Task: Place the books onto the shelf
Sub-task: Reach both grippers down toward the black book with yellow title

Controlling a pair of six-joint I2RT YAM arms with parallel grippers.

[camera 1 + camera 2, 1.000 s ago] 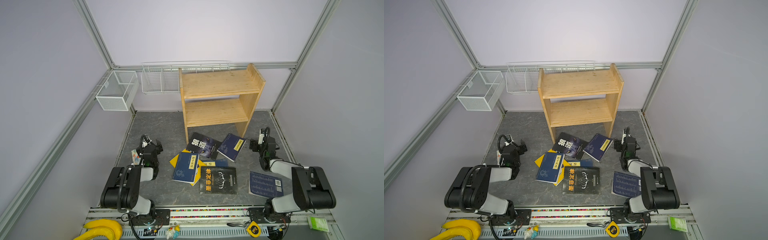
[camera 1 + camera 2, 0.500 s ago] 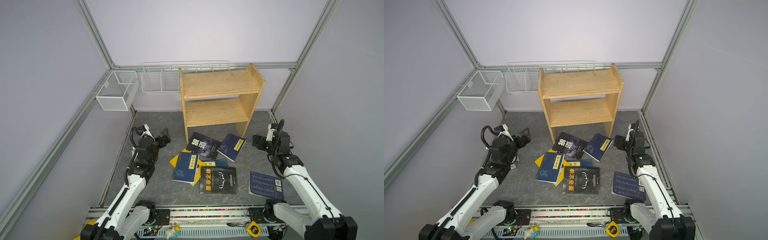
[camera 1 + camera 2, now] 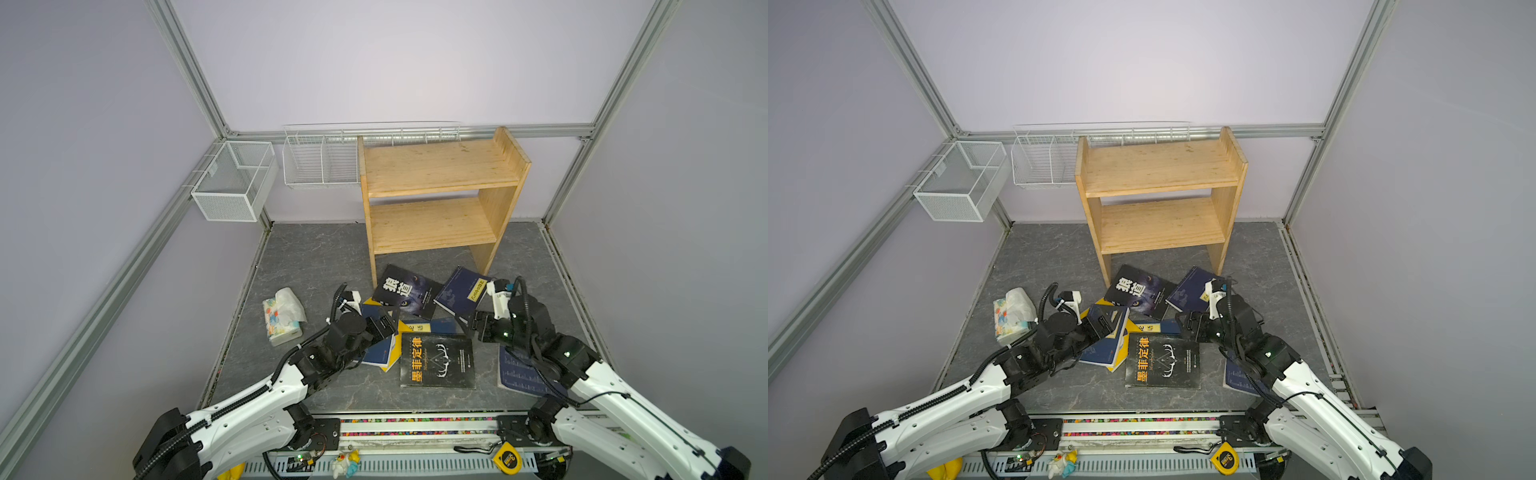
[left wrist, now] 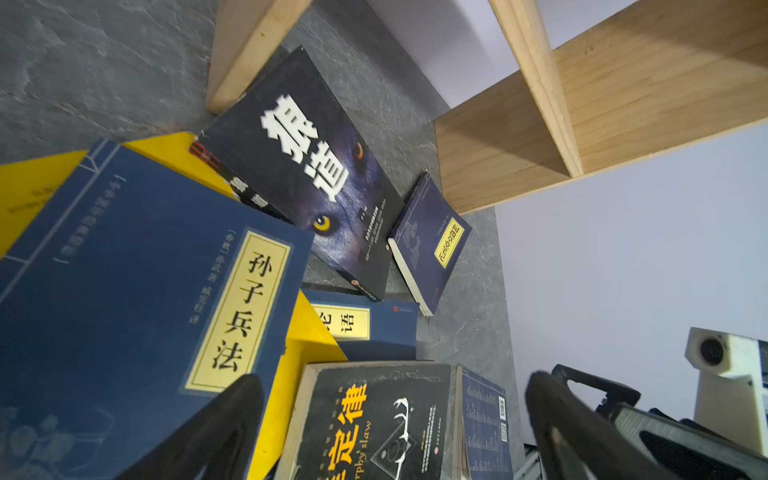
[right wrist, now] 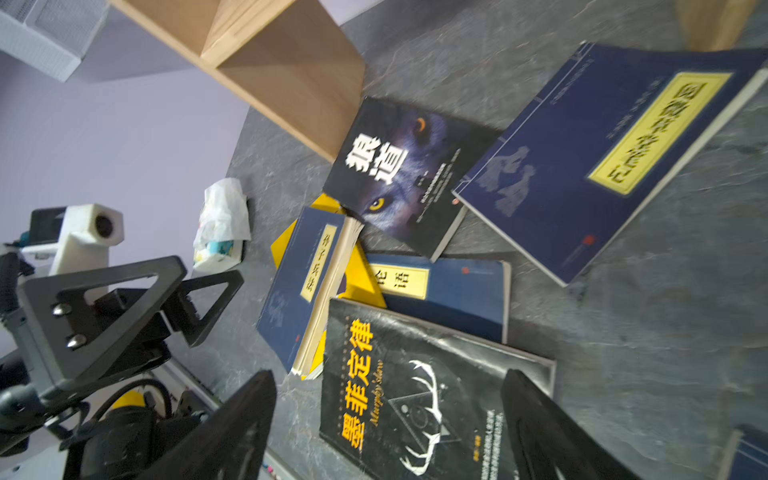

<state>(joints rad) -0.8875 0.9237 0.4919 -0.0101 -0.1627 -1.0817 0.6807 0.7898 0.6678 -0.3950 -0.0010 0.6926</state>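
Several books lie in a heap on the grey floor before the pine shelf [image 3: 440, 199] [image 3: 1158, 199], whose two boards are bare. A black book with an orange title [image 3: 436, 361] [image 5: 415, 395] lies nearest. Behind it are a black wolf-cover book [image 3: 405, 291] [image 4: 307, 166], a navy book [image 3: 461, 293] and a navy book on a yellow one [image 3: 380, 353] [image 4: 124, 291]. My left gripper [image 3: 384, 326] [image 4: 395, 419] hovers open over that navy book. My right gripper [image 3: 478, 328] [image 5: 390, 415] hovers open at the black book's far right corner, above another navy book [image 3: 519, 374].
A tissue pack [image 3: 282, 318] lies left of the heap. Two white wire baskets [image 3: 232, 187] [image 3: 320, 162] hang on the frame left of the shelf. A yellow tape measure [image 3: 507, 459] sits on the front rail.
Both arms have unfolded from their low rest pose and reached inward over the book heap. The tissue pack now shows. The books have not moved.
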